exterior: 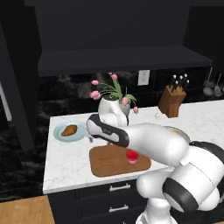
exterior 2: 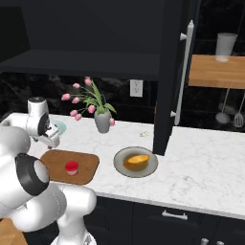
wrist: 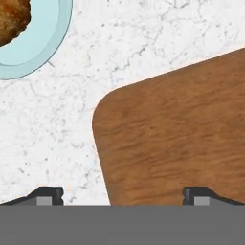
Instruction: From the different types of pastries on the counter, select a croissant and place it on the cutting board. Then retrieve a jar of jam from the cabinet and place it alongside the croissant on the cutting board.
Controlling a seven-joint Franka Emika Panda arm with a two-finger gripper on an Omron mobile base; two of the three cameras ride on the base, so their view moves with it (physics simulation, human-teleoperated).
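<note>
The brown croissant [exterior: 69, 130] lies on a light blue plate [exterior: 59, 134] at the counter's [exterior: 70, 162] left end; it also peeks in at the hand view's top left as the croissant [wrist: 12, 19]. On the wooden cutting board [exterior: 109, 162] stands the small red jar of jam [exterior: 132, 156], also seen as the jar [exterior 2: 72, 167]. My gripper [exterior: 90, 139] hovers open and empty over the board's corner [wrist: 158, 139] nearest the plate, its fingertips [wrist: 48, 195] wide apart. The orange-yellow bun [exterior 2: 137, 160] rests on a grey plate [exterior 2: 119, 165].
A grey vase of pink tulips [exterior: 114, 103] stands just behind the board. A knife block [exterior: 171, 101] sits at the back right. The black cabinet [exterior: 113, 30] hangs overhead, its open door [exterior 2: 170, 72] reaching down beside the grey plate. Utensils [exterior 2: 229, 117] hang on the wall.
</note>
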